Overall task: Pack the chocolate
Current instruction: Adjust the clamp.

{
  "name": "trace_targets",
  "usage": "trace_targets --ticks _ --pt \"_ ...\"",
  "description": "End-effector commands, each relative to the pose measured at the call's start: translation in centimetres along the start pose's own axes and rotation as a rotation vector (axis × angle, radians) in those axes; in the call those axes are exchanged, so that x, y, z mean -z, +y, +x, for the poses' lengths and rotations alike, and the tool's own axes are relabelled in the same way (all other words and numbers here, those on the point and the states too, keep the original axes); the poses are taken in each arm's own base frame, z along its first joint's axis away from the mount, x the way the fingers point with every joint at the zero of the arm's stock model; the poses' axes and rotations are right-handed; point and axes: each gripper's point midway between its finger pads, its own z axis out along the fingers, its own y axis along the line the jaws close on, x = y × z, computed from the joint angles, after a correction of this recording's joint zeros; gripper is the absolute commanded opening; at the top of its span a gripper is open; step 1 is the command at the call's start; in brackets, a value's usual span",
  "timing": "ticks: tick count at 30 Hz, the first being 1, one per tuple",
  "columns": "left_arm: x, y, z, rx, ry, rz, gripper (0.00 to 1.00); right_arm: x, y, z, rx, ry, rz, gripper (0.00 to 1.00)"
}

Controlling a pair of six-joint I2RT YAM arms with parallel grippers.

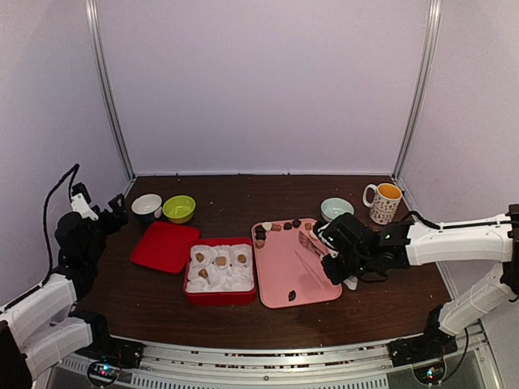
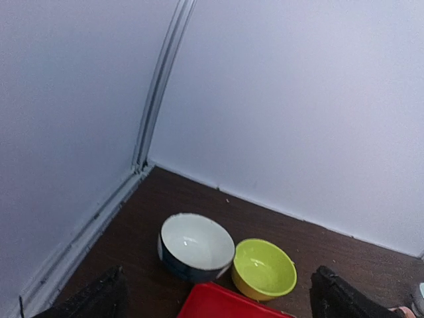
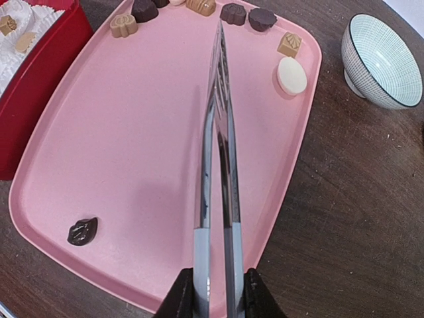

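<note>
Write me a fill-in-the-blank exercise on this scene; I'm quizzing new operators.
1. The right gripper is shut on long metal ____.
2. The loose chocolate lies on a ____ tray.
3. The green bowl and white bowl stand nearest the ____ arm.
4. The left gripper is ____ and holds nothing.
Missing words: tongs; pink; left; open.
</note>
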Motion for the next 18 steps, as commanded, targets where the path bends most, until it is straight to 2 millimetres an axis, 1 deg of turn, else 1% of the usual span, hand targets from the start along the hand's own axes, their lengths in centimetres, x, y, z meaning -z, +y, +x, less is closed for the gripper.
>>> trace_targets --ticks 1,5,7,9,11,12,16,18 --pt "1.5 -3.1 3.2 0.256 0.089 0.23 0.98 1.8 0.5 -3.2 -0.048 -0.101 -0.036 0.0" --pt "1.9 -6.0 3.8 0.348 0.179 0.38 0.98 2.3 1.3 -3.9 -0.059 -0.12 -0.083 0.0" --pt "2.0 -6.6 4.5 0.441 0.227 0.395 0.97 2.5 1.6 -4.1 -0.064 -0.131 -0.104 0.0" --pt "2.0 -8.1 5.5 0.492 0.319 0.412 0.97 2.7 2.1 -4.3 -0.063 -0.137 -0.126 0.0" --pt "1.9 -10.1 6.7 0.502 0.421 0.422 0.98 2.9 2.8 -4.6 -0.056 -0.15 -0.156 0.0" --pt "1.8 -12.0 6.0 0.505 0.428 0.462 0.98 3.1 3.2 -4.8 -0.049 -0.159 -0.171 0.0" --pt "2.7 -16.3 6.9 0.609 0.466 0.536 0.98 4.4 4.7 -6.2 -0.028 -0.22 -0.21 0.0" --pt "3.4 -19.0 7.1 0.663 0.493 0.58 0.98 5.0 5.5 -6.8 -0.022 -0.246 -0.231 0.0"
